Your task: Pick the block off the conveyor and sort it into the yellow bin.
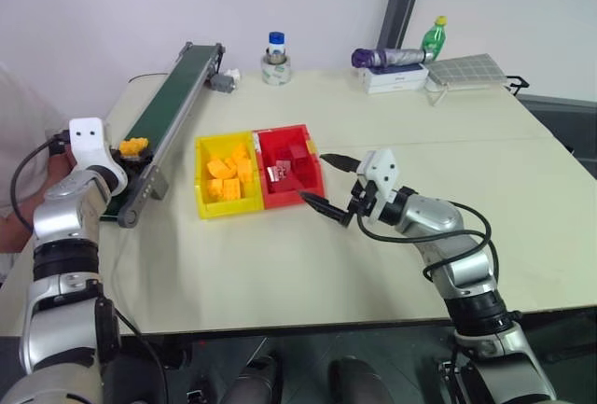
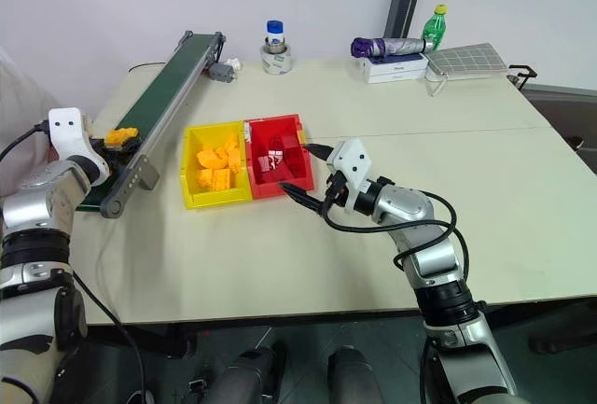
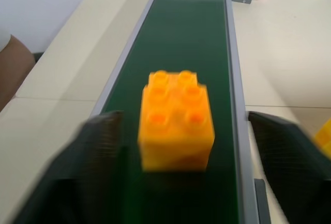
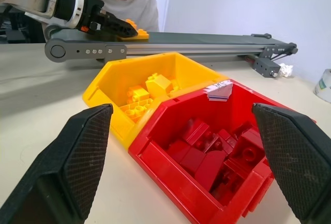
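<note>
The yellow-orange studded block (image 3: 176, 128) lies on the dark green belt of the conveyor (image 1: 177, 96) near its near end. My left gripper (image 1: 131, 150) reaches along the belt, one finger (image 3: 98, 146) on each side of the block with a gap at both sides, so it is open. The yellow bin (image 1: 201, 175) sits to the right of the conveyor with several yellow bricks in it, touching the red bin (image 1: 317, 166). My right gripper (image 1: 312, 176) hovers open just right of the red bin, holding nothing.
Dark red blocks fill the red bin. At the table's back stand a blue-capped bottle on a tape roll (image 1: 275, 59), a purple umbrella (image 1: 392, 56) on a white box, a green bottle (image 1: 434, 38) and a grey panel (image 1: 466, 70). A person (image 1: 14, 143) sits at the left.
</note>
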Robot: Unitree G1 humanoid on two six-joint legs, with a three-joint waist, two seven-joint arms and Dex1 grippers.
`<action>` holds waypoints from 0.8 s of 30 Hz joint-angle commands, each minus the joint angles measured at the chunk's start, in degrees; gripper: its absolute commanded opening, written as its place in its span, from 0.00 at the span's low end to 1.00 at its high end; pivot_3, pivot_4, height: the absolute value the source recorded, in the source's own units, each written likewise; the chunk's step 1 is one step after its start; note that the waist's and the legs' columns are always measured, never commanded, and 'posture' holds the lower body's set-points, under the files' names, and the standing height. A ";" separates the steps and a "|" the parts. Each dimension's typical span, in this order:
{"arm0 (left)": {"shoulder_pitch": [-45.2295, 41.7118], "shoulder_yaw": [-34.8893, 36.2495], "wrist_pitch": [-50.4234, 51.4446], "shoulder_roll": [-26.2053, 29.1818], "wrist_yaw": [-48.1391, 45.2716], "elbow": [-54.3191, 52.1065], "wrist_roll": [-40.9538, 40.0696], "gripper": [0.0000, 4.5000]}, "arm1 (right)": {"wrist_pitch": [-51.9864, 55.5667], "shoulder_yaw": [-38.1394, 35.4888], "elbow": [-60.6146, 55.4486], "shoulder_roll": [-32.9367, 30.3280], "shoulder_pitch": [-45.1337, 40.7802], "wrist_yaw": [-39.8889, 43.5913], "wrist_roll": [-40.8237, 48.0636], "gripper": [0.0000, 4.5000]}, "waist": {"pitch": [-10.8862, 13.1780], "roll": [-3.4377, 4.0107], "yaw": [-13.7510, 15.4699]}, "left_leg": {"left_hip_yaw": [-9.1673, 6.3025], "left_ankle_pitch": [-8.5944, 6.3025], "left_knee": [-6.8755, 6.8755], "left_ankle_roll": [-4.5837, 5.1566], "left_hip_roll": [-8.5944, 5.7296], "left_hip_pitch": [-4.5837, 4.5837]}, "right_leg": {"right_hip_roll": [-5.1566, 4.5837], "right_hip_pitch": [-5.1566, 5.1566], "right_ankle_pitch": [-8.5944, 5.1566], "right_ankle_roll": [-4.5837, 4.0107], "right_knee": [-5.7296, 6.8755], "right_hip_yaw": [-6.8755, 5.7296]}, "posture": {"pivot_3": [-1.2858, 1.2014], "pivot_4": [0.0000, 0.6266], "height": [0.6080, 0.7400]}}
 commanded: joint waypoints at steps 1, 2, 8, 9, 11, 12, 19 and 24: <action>-0.35 0.64 -1.01 0.34 0.46 -1.62 0.09 0.48 | -0.50 -0.63 -2.47 -0.10 -0.31 -0.08 0.55 1.00 | 0.00 0.00 0.00 | 0.00 0.00 0.00 0.00 0.00 0.00 | 0.00 0.00 0.00 0.00 0.00 0.00 | 0.52 0.24 1.00; 0.10 0.91 -1.11 0.14 0.50 -2.50 -0.19 0.38 | -0.53 -0.63 -2.42 -0.14 -0.31 -0.04 0.54 1.00 | 0.00 0.00 0.00 | 0.00 0.00 0.00 0.00 0.00 0.00 | 0.00 0.00 0.00 0.00 0.00 0.00 | 0.52 0.24 1.00; 1.65 2.14 0.44 -1.79 -2.34 -13.93 -4.99 0.30 | -0.70 -0.69 -1.94 -0.26 -0.54 0.12 0.49 1.00 | 0.00 0.00 0.01 | 0.00 0.00 0.00 0.00 0.00 0.00 | 0.00 0.00 0.01 0.00 0.00 0.00 | 0.52 0.24 1.00; 2.02 2.00 2.25 -2.56 -3.99 -17.74 -7.31 0.30 | -0.73 -0.73 -1.90 -0.30 -0.56 0.16 0.52 1.00 | 0.00 0.00 0.06 | 0.00 0.00 0.01 0.00 0.01 -0.01 | 0.00 0.00 0.01 0.00 0.00 0.00 | 0.52 0.24 1.00; 3.97 -1.10 4.84 -3.34 -8.78 -26.27 -10.27 0.30 | -0.85 -0.80 -1.63 -0.30 -0.78 0.24 0.56 1.00 | 0.00 -0.02 0.21 | 0.00 0.00 0.03 0.00 0.00 -0.02 | -0.01 0.02 0.01 0.00 -0.01 0.00 | 0.52 0.24 1.00; 5.05 -3.03 5.74 -3.61 -10.61 -29.66 -10.95 0.30 | -0.96 -0.79 -1.41 -0.27 -0.92 0.29 0.53 1.00 | 0.00 -0.02 0.14 | 0.00 0.00 0.04 0.00 -0.01 -0.02 | -0.02 0.04 0.01 0.00 -0.03 0.00 | 0.52 0.24 1.00; 5.75 -8.29 4.54 -8.09 -7.17 -33.00 -6.91 0.30 | -1.33 -0.82 -1.05 -0.01 -1.39 0.09 0.31 1.00 | 0.00 -0.02 -0.28 | 0.05 0.02 0.05 -0.03 0.08 0.03 | 0.07 0.03 0.07 -0.12 0.01 0.05 | 0.52 0.24 1.00; 6.13 -8.83 3.80 -9.36 -7.18 -31.88 -6.23 0.30 | -1.08 -1.09 -2.21 -0.46 -0.25 -0.33 0.34 1.00 | 0.00 -0.02 -0.02 | 0.09 0.09 0.03 0.06 0.12 0.02 | 0.10 -0.02 0.08 -0.12 0.00 0.06 | 0.52 0.24 1.00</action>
